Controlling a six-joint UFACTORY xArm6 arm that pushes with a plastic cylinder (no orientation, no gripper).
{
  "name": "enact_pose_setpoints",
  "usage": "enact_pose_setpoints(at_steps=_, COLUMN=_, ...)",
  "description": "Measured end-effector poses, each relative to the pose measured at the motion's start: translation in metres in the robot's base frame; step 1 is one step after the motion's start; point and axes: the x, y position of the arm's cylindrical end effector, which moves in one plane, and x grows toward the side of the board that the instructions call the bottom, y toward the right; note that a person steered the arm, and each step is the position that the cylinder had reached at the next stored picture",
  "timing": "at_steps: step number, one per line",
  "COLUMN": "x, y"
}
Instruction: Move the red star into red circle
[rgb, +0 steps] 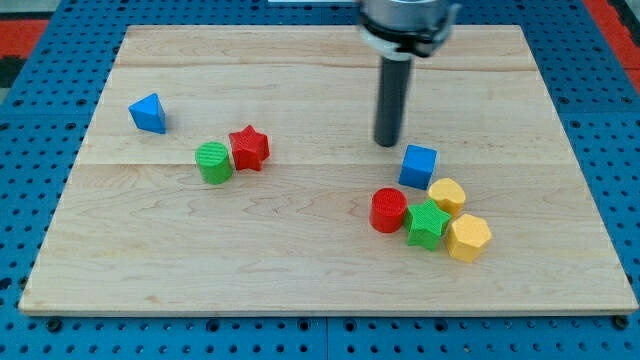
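The red star (249, 148) lies left of the board's middle, touching a green circle (213, 162) on its left. The red circle (388, 210) sits right of the middle, lower down, touching a green star (427, 224). My tip (387, 142) rests on the board above the red circle, just up and left of a blue cube (418, 166). It is well to the right of the red star and touches no block.
A blue triangle (148, 113) lies at the left. Two yellow blocks (447, 194) (467, 238) sit right of the green star. The wooden board (320, 275) ends on a blue pegboard all around.
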Motion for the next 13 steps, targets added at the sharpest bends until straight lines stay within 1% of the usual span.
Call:
enact_pose_setpoints(at_steps=1, x=0.043, y=-0.025)
enact_pose_setpoints(at_steps=2, x=-0.015, y=-0.041)
enact_pose_setpoints(at_steps=3, x=-0.083, y=-0.087)
enact_pose_setpoints(at_steps=4, x=-0.083, y=-0.191)
enact_pose_setpoints(at_steps=5, x=-0.039, y=-0.252)
enact_pose_setpoints(at_steps=6, x=-0.014, y=-0.196)
enact_pose_setpoints(at_steps=7, x=-0.002, y=-0.085)
enact_pose_setpoints(at_steps=8, x=-0.020, y=-0.126)
enact_pose_setpoints(at_steps=9, x=-0.053, y=-0.160)
enact_pose_setpoints(at_steps=10, x=0.007, y=-0.179)
enact_pose_setpoints(at_steps=12, x=0.060, y=-0.034)
enact_pose_setpoints(at_steps=13, x=0.022, y=-0.106)
